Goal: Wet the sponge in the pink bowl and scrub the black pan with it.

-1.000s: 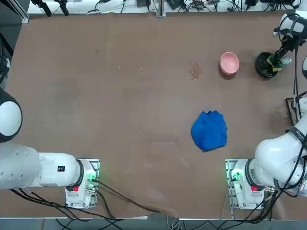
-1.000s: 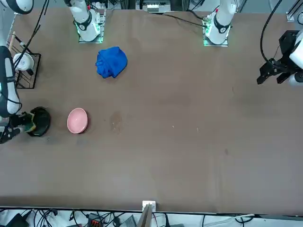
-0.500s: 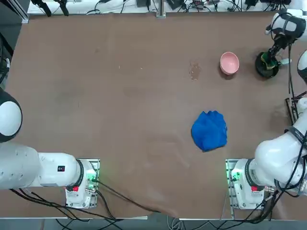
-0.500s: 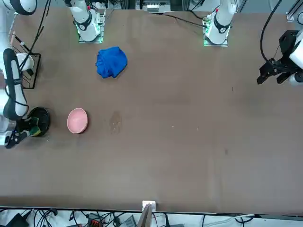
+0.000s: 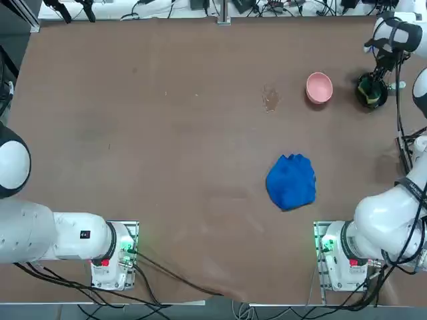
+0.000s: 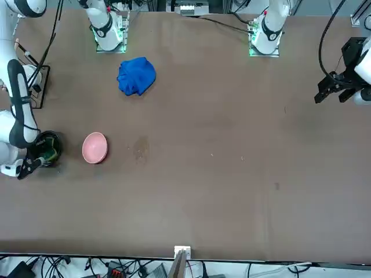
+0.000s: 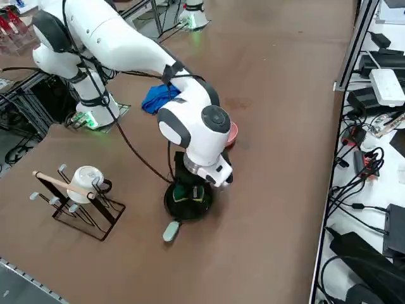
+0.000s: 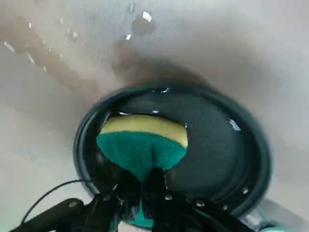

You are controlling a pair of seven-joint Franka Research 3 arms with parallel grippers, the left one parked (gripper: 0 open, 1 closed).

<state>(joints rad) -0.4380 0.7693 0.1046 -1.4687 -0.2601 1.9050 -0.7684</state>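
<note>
The black pan (image 8: 217, 145) sits at the table's far right in the top view (image 5: 371, 92), its pale handle (image 7: 171, 231) pointing toward the right side camera. My right gripper (image 8: 142, 186) is shut on the sponge (image 8: 142, 145), pinching its green face so it folds, yellow layer outermost. The sponge (image 7: 190, 192) rests down inside the pan against one side of its floor. The pink bowl (image 5: 319, 87) stands just left of the pan in the top view, apart from it. In the front view the gripper (image 6: 40, 155) hangs over the pan (image 6: 51, 147).
A crumpled blue cloth (image 5: 291, 181) lies nearer the arm bases. A wire rack with a white mug (image 7: 82, 190) stands by the table's right edge. Water drops and a wet streak (image 8: 43, 63) mark the table beside the pan. A damp stain (image 5: 270, 99) lies left of the bowl.
The right gripper, with the sponge, has swung across the pan toward its far side; the wrist now stands further toward the table's far edge. Bowl, pan and cloth stayed put.
</note>
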